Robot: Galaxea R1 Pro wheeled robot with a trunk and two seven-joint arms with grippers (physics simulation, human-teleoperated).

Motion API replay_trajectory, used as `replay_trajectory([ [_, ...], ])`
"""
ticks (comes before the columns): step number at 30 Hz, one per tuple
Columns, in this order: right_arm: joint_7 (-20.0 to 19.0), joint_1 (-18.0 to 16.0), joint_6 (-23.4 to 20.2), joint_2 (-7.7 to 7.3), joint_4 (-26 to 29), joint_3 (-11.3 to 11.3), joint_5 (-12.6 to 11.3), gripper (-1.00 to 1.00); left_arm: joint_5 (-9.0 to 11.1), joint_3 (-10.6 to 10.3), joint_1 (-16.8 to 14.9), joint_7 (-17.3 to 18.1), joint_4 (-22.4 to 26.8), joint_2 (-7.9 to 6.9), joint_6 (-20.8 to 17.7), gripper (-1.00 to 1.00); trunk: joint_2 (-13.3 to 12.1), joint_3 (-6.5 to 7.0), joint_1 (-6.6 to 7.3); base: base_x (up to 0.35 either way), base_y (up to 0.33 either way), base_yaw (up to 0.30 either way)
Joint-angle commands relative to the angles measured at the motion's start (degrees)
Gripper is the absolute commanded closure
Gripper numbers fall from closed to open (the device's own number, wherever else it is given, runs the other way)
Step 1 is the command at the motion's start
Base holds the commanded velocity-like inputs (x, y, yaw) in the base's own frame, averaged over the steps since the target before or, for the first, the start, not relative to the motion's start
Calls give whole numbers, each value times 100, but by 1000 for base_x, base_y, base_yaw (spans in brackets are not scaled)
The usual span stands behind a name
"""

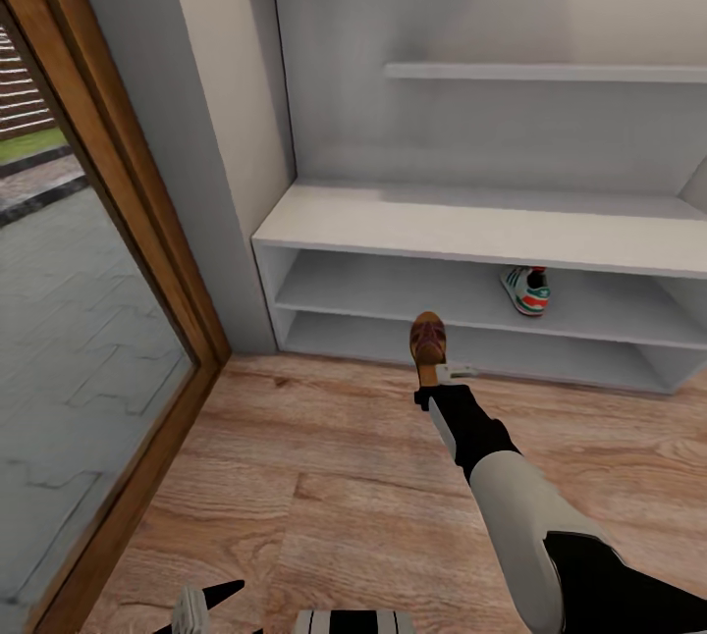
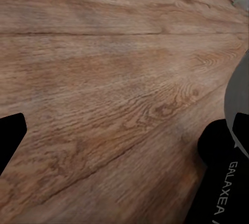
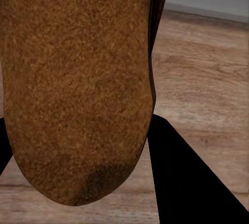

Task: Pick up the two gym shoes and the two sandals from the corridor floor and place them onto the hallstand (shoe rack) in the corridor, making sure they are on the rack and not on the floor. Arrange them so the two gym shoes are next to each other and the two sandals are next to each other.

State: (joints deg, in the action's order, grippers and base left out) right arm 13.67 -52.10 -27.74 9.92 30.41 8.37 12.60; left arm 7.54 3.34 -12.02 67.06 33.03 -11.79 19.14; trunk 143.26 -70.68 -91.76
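Observation:
My right gripper (image 1: 433, 371) is shut on a brown sandal (image 1: 429, 338) and holds it above the wood floor, just in front of the hallstand's lower shelves. Up close in the right wrist view, the sandal's tan sole (image 3: 78, 78) sits between the dark fingers (image 3: 181, 177). One white gym shoe (image 1: 527, 289) with green stripes and a red heel rests on the middle shelf of the pale grey hallstand (image 1: 393, 222). The left gripper (image 1: 201, 609) hangs low at the picture's bottom edge over the plank floor (image 2: 104, 78); its fingers are barely visible.
A wood-framed glass door (image 1: 108, 251) runs along the left, with a grey wall corner (image 1: 167, 124) between it and the hallstand. A wall shelf (image 1: 550, 72) hangs above the bench top. Open floor (image 1: 314, 477) lies in front of the rack.

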Motion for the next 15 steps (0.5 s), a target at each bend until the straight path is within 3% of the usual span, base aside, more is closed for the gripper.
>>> replay_trajectory([
  [1,4,-2,-30,8,10,33,44,100,14,6,-3,18,-6,0,30,-100,2,-5,1,63,0,20],
  [9,11,-2,-30,8,16,27,49,100,19,15,-2,18,-11,0,28,-100,2,-8,1,134,0,7],
  [15,-17,-63,-71,8,13,70,37,100,11,8,-2,0,-79,10,63,-100,2,-8,1,12,0,0],
])
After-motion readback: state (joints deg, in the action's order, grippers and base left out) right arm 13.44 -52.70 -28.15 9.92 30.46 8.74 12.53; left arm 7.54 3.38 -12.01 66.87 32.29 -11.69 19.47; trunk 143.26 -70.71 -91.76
